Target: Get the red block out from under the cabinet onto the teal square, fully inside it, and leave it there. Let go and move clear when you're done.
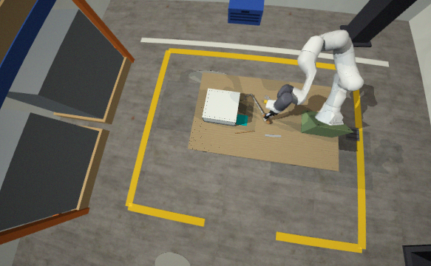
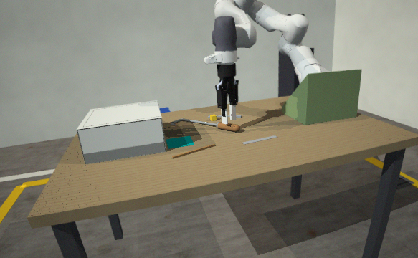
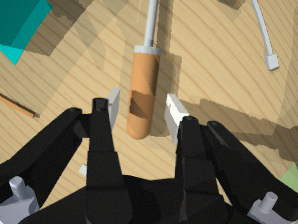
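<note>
The white cabinet [image 1: 221, 106] [image 2: 122, 130] stands on the table's left part. The red block is hidden from every view. The teal square [image 1: 242, 119] [image 2: 180, 142] [image 3: 23, 16] lies on the table beside the cabinet, partly in its shadow. A hook tool with a grey rod and a brown wooden handle [image 2: 229, 126] [image 3: 143, 96] lies to the right of the cabinet. My gripper [image 1: 267, 116] [image 2: 228, 117] [image 3: 142, 102] hangs straight down just above the handle. Its fingers are partly open and straddle the handle with a gap on each side.
A small yellow cube [image 2: 213, 117] and a thin grey tool [image 3: 256, 12] lie behind the handle. A brown stick [image 2: 193, 150] and a grey strip [image 2: 259, 140] lie in front. A green wedge [image 2: 323, 96] stands at the arm's base.
</note>
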Controlling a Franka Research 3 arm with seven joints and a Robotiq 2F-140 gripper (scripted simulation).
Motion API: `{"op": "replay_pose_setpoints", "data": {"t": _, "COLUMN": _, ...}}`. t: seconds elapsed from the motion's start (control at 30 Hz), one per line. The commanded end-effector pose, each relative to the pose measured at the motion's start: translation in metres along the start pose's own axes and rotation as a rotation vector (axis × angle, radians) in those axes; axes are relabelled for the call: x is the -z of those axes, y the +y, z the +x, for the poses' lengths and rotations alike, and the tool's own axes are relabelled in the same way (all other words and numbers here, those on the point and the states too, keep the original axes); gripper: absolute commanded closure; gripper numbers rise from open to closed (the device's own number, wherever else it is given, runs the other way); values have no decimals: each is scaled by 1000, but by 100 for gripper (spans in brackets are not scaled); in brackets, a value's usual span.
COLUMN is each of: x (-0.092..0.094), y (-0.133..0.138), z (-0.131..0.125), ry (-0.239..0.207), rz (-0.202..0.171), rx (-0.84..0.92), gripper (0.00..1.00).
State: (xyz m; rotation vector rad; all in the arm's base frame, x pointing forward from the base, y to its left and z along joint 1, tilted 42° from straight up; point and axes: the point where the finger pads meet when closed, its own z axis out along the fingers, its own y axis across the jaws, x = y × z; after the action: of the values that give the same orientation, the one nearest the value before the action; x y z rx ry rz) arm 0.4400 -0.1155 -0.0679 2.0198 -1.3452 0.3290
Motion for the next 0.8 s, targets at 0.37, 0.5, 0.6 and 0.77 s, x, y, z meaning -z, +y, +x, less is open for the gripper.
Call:
{"op": "replay_pose_setpoints", "data": {"t": 0.37, "x": -18, "y": -2, "z": 0, "ry": 0, "rz": 4, "rx": -4, "gripper": 66}}
{"op": "replay_pose_setpoints", "data": {"t": 0.5, "x": -21, "y": -2, "z": 0, "ry": 0, "rz": 4, "rx": -4, "gripper": 66}}
{"op": "replay_pose_setpoints", "data": {"t": 0.6, "x": -25, "y": -2, "z": 0, "ry": 0, "rz": 4, "rx": -4, "gripper": 66}}
{"op": "replay_pose_setpoints", "data": {"t": 0.77, "x": -31, "y": -2, "z": 0, "ry": 0, "rz": 4, "rx": -4, "gripper": 66}}
